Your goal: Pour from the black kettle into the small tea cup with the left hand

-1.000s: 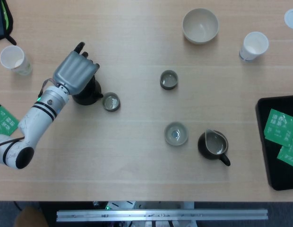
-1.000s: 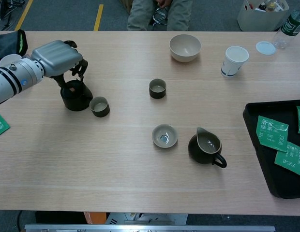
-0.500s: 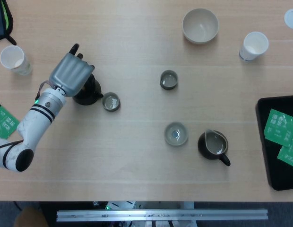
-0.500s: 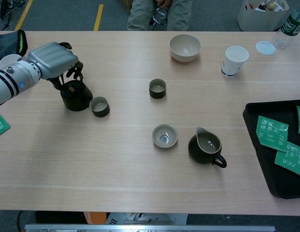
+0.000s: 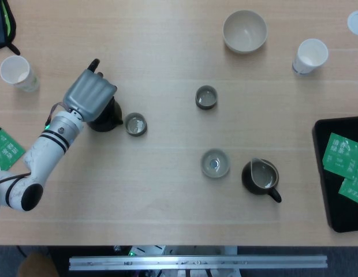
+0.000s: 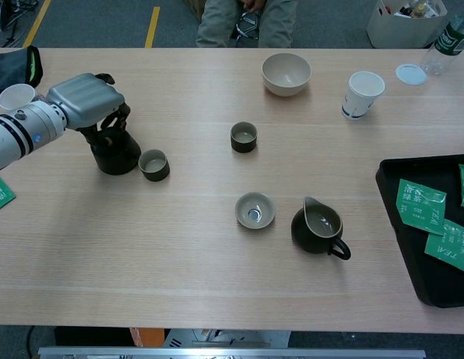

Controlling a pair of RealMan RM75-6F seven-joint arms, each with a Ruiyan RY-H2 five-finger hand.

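The black kettle [image 5: 109, 117] [image 6: 117, 152] stands on the table at the left, mostly covered from above by my left hand [image 5: 90, 93] [image 6: 85, 101]. In the chest view the hand's dark fingers [image 6: 112, 123] curl down around the kettle's top. The small tea cup [image 5: 135, 124] [image 6: 154, 164], dark with a pale inside, sits upright just right of the kettle, almost touching it. My right hand is in neither view.
A second dark cup [image 5: 206, 97] stands mid-table, with a pale saucer-like cup [image 5: 215, 163] and a dark pitcher [image 5: 261, 176] nearer the front. A bowl [image 5: 244, 32] and paper cup [image 5: 310, 56] sit at the back, another paper cup [image 5: 17, 72] far left, a black tray [image 5: 324, 173] right.
My left hand has dropped lower onto the kettle and shifted slightly left, its fingers now wrapped around the top. The kettle has shifted slightly to the front left; the cup has stayed in place.
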